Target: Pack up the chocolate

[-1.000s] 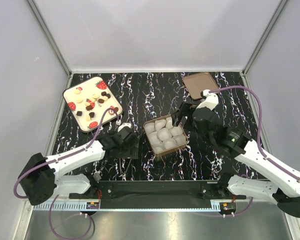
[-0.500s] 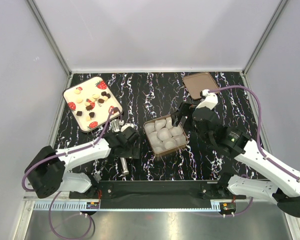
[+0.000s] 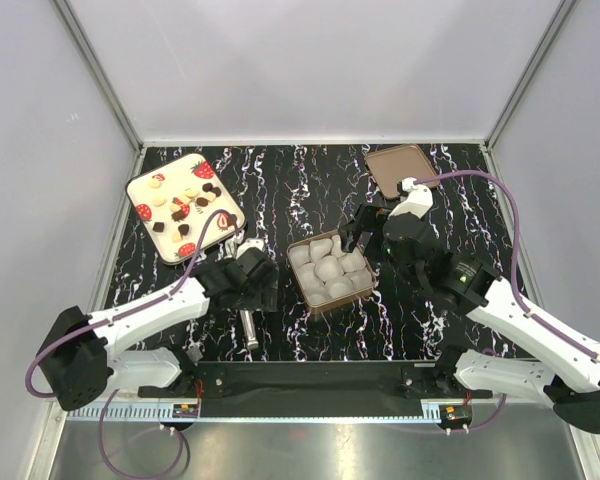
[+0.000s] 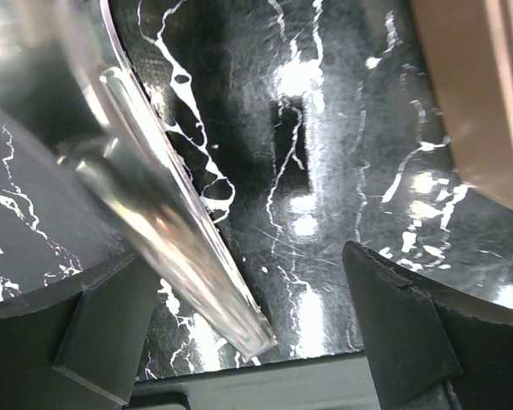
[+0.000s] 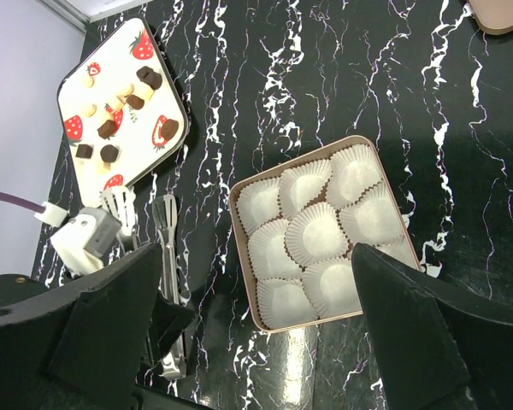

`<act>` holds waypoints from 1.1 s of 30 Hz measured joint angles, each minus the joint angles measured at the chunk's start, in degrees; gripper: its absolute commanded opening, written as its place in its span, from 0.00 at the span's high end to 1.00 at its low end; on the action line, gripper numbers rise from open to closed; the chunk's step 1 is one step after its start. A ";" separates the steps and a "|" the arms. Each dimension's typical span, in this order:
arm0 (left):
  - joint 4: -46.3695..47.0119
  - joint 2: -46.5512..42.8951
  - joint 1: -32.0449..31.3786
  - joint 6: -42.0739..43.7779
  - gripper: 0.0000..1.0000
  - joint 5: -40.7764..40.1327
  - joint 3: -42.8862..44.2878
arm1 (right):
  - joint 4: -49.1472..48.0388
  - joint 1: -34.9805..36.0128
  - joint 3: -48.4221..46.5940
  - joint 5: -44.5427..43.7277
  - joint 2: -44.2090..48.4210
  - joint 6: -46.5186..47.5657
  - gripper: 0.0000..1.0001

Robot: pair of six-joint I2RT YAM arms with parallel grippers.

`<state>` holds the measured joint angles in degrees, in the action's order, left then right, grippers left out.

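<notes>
Toward the table's far left corner, the chocolate [image 5: 145,79] lies scattered on a strawberry-printed tray [image 3: 140,192], dark and cream pieces mixed. None sits in the brown box [image 5: 244,245] at the table's middle, whose white paper cups [image 5: 318,232] are all empty. The box's lid [image 3: 402,167] lies apart near the far right corner. The left gripper [image 4: 248,265] hangs low between tray and box with its jaws spread wide and nothing clamped. Metal tongs [image 3: 250,328] lie on the marbled table [image 3: 310,190] beneath it, running close along one finger [image 4: 77,333]. Whether they touch cannot be told. The right gripper [image 5: 256,256] hovers over the box's far right side, fully spread and empty.
</notes>
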<state>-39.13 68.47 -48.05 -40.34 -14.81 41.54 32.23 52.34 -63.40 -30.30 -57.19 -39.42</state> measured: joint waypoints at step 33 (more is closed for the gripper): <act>0.94 -0.11 -0.28 -3.39 0.01 1.81 2.80 | 0.13 0.00 2.97 0.57 3.26 -0.92 0.00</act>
<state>-38.20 68.36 -48.34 -43.72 -12.99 44.34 32.36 52.34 -60.42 -29.74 -53.93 -40.34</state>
